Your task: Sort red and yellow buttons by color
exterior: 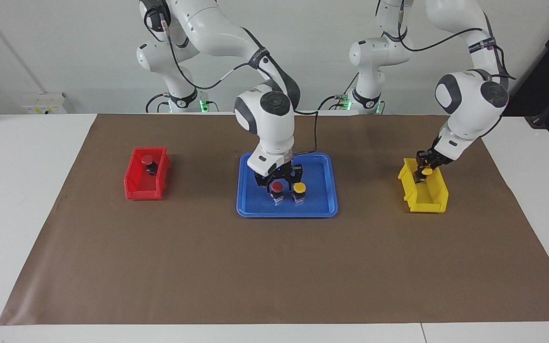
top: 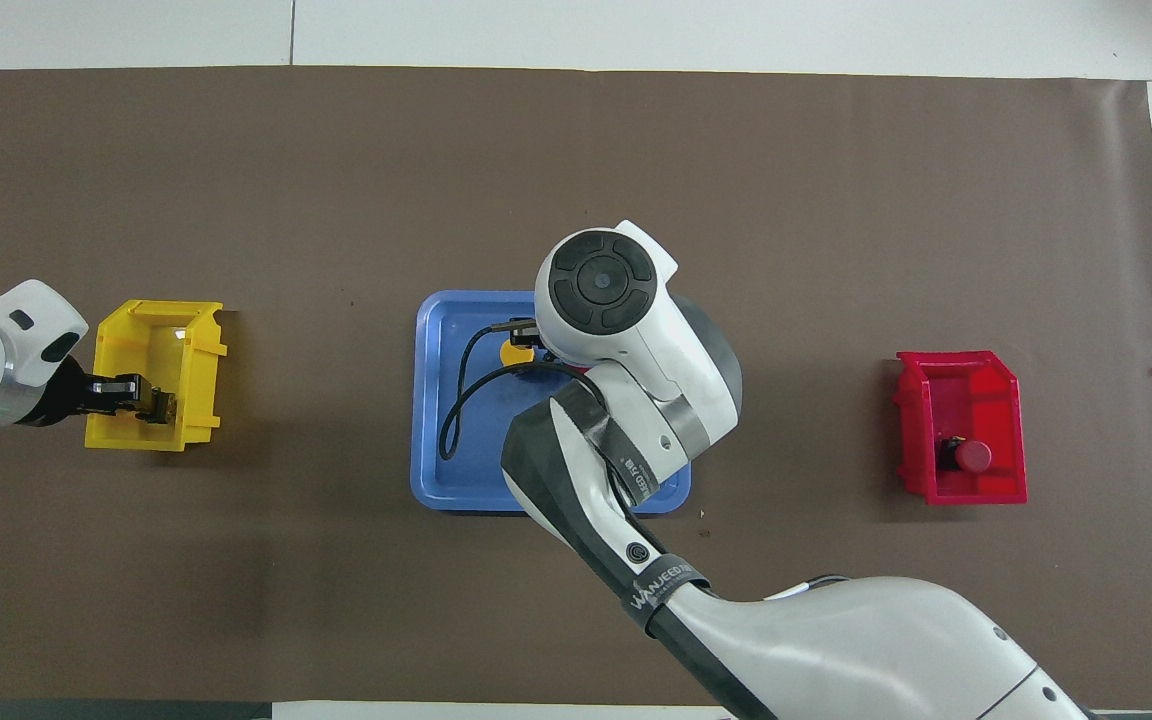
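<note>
Tray (exterior: 324,164) at mid-worktop (exterior: 26,190) carrying two buttons (exterior: 277,188) (exterior: 299,189) side by side; one bin (exterior: 136,188), holding a button (exterior: 148,162), toward the right arm's end; another bin (exterior: 439,193) toward the left arm's end.

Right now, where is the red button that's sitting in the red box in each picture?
Facing view: the red button lies inside the red box, at the picture's left, toward the right arm's end of the table.
Overhead view: the same button shows at the picture's right, in the box's part nearest the robots.
Shared landmark: the blue tray at the table's middle.
</note>
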Controlling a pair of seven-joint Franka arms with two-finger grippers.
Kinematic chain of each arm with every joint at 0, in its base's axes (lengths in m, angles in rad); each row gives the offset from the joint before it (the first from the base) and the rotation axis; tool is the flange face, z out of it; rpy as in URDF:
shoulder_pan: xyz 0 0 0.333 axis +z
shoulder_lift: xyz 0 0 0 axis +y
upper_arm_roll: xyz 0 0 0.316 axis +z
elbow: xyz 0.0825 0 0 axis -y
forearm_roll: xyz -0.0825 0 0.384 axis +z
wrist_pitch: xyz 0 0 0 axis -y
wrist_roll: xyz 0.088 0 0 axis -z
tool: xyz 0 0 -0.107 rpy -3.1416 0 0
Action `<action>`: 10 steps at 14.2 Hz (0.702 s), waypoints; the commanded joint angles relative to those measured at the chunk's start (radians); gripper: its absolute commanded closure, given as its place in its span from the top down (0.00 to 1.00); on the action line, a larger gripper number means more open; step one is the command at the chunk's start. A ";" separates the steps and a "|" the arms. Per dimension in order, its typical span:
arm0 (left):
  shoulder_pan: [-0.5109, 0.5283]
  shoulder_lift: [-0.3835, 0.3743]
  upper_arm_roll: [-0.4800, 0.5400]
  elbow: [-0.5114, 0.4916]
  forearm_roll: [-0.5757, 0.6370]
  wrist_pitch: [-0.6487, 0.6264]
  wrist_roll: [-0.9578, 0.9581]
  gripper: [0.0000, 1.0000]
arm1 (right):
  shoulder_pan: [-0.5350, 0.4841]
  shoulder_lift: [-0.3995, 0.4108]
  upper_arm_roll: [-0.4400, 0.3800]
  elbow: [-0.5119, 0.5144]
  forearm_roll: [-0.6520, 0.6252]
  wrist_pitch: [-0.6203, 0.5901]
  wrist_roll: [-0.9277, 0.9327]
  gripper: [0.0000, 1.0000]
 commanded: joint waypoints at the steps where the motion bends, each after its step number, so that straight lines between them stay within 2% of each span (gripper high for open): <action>1: 0.010 -0.023 -0.008 -0.028 0.009 0.026 0.013 0.37 | 0.003 -0.034 -0.004 -0.100 -0.011 0.085 0.014 0.69; 5: 0.010 -0.023 -0.008 -0.028 0.009 0.026 0.013 0.39 | 0.003 -0.041 -0.003 -0.131 -0.008 0.108 0.019 0.62; 6: 0.010 -0.023 -0.008 -0.034 0.009 0.029 0.011 0.40 | 0.003 -0.041 -0.003 -0.131 -0.001 0.110 0.020 0.55; 7: 0.008 -0.023 -0.008 -0.045 0.009 0.035 0.011 0.40 | 0.002 -0.041 -0.003 -0.131 0.005 0.114 0.022 0.43; 9: 0.010 -0.023 -0.008 -0.063 0.009 0.069 0.013 0.40 | 0.005 -0.041 -0.003 -0.131 0.005 0.118 0.048 0.24; 10: 0.008 -0.022 -0.008 -0.057 0.009 0.066 0.013 0.49 | 0.005 -0.041 -0.003 -0.126 0.005 0.108 0.052 0.12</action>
